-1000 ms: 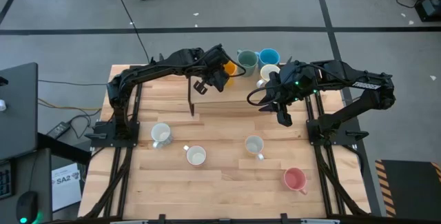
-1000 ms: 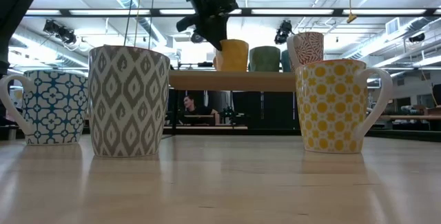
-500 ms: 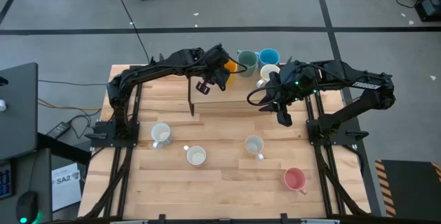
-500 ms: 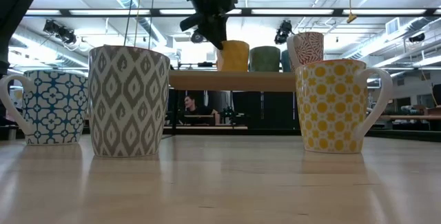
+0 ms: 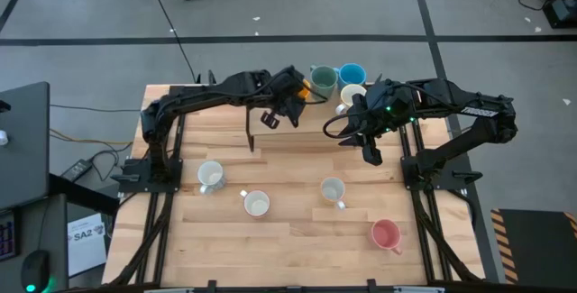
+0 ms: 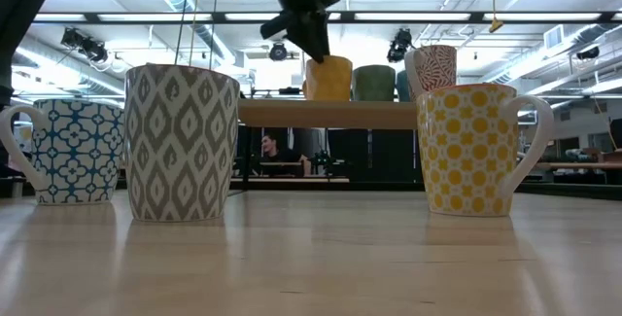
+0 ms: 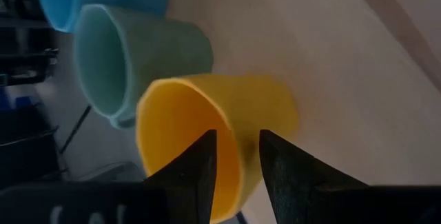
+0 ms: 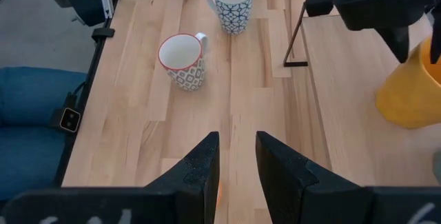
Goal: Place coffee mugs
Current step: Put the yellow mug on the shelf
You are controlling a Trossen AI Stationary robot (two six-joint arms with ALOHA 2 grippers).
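The glossy orange-yellow round mug (image 7: 207,134) stands on the raised wooden shelf (image 6: 330,113) beside the dark green mug (image 7: 131,58), its rim between the left pincer's (image 7: 234,156) narrowly parted fingers. The right pincer (image 8: 233,156), narrowly parted and holding nothing, hovers over the wooden tabletop (image 8: 234,107).

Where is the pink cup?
The pink mug stands alone near the table's front right corner in the high view, below the right arm, with a white mug as its closest neighbour.
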